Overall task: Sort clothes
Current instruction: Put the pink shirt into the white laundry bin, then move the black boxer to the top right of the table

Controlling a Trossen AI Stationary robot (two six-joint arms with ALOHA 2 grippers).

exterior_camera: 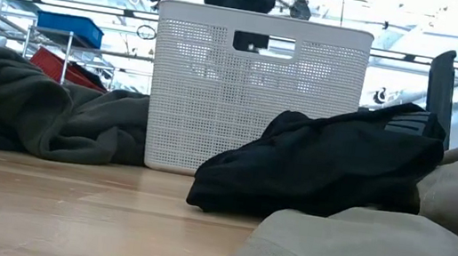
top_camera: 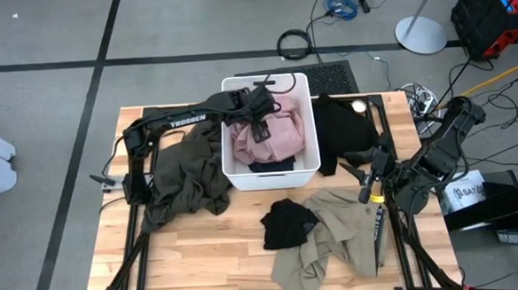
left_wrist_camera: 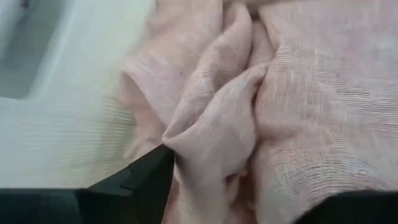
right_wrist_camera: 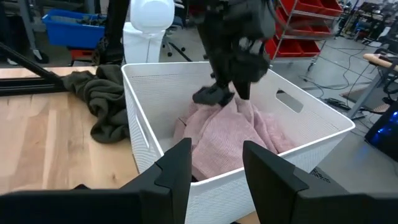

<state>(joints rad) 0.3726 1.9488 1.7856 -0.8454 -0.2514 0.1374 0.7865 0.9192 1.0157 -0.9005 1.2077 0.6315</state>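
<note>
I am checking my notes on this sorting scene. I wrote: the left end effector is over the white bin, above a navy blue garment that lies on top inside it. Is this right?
Not quite. The left end effector is over the white bin, but the garment lying on top inside is pale pink, not navy blue. The high view shows it, and the right wrist view confirms it.

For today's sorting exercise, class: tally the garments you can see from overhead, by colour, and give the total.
Dark olive: 1
Pale pink, in the white bin: 1
Dark navy, under the pink one: 1
Black: 2, one beside the bin and one near the table's middle
Khaki tan: 1 heap; whether it is more than one garment cannot be told
Total: 6 visible
</note>
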